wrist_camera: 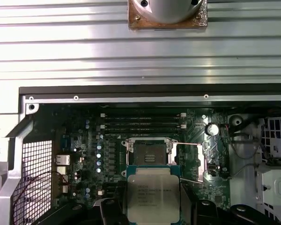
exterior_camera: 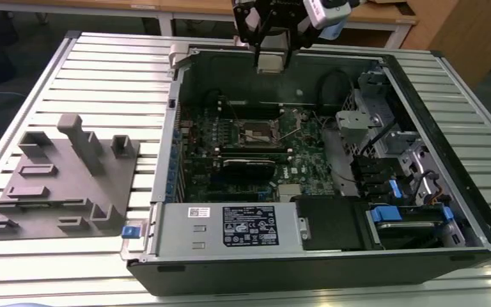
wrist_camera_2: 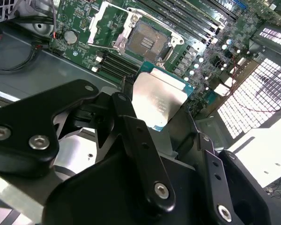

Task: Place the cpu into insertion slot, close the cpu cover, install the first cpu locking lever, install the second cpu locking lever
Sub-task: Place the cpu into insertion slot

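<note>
One small flat square cpu (wrist_camera_2: 159, 98) with a dull silver-grey metal top is up in the air, pinched by its edges between the black fingers (wrist_camera_2: 131, 122) of the gripper (wrist_camera_2: 159, 117), which is closed tight on it. In the exterior view the chip hangs over the far edge of the open black computer case (exterior_camera: 450, 256), well apart from the board below. Down on the green motherboard (exterior_camera: 305, 166), near its middle, the small square dark insertion slot (wrist_camera: 150, 153) with its silvery rim lies bare, contact field showing! Just beside it the thin silver cpu cover (wrist_camera: 201, 161) is swung open, off the socket. Long black memory slots (wrist_camera: 143, 122) run along the slot's other side. The case lies on a ribbed aluminium table (exterior_camera: 100, 70), with a grey moulded fixture tray (exterior_camera: 58, 179) near the table's edge at the exterior view's left.
</note>
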You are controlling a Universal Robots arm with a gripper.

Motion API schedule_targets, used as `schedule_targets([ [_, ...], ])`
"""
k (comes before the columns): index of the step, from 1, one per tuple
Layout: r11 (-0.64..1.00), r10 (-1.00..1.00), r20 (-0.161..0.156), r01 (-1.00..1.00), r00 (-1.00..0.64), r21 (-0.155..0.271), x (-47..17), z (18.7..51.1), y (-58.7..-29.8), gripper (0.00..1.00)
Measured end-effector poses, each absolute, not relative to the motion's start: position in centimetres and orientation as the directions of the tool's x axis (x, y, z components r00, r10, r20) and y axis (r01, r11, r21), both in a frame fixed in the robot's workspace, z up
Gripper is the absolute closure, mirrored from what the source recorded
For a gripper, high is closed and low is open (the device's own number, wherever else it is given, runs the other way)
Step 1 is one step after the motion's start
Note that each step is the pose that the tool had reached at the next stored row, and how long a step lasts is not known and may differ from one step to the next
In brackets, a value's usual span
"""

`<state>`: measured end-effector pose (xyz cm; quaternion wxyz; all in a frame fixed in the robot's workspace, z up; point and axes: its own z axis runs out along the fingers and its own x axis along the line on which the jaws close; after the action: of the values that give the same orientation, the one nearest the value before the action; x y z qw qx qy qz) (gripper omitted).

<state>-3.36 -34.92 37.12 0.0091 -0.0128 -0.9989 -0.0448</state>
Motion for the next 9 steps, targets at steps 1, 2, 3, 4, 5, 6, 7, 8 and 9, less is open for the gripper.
schedule_targets([
  [1, 0.996, 0.025, 0.019, 0.026, -1.000, 0.089, -3.36, 37.10, -34.92, 0.46],
  [2, 0.996, 0.025, 0.019, 0.026, -1.000, 0.089, -3.36, 37.11, -34.93, 0.46],
  [3, 0.996, 0.025, 0.019, 0.026, -1.000, 0.089, -3.36, 37.09, -34.92, 0.46],
  [4, 0.996, 0.025, 0.019, 0.026, -1.000, 0.089, -3.36, 37.08, -34.92, 0.46],
  [5, 0.996, 0.025, 0.019, 0.026, -1.000, 0.089, -3.36, 37.08, -34.92, 0.46],
  [6, 0.996, 0.025, 0.019, 0.026, -1.000, 0.089, -3.36, 37.08, -34.92, 0.46],
  [7, 0.996, 0.025, 0.019, 0.026, -1.000, 0.089, -3.36, 37.08, -34.93, 0.46],
  [8, 0.996, 0.025, 0.019, 0.026, -1.000, 0.089, -3.36, 37.08, -34.92, 0.46],
  [9, 0.996, 0.025, 0.019, 0.026, -1.000, 0.089, -3.36, 37.07, -34.92, 0.46],
])
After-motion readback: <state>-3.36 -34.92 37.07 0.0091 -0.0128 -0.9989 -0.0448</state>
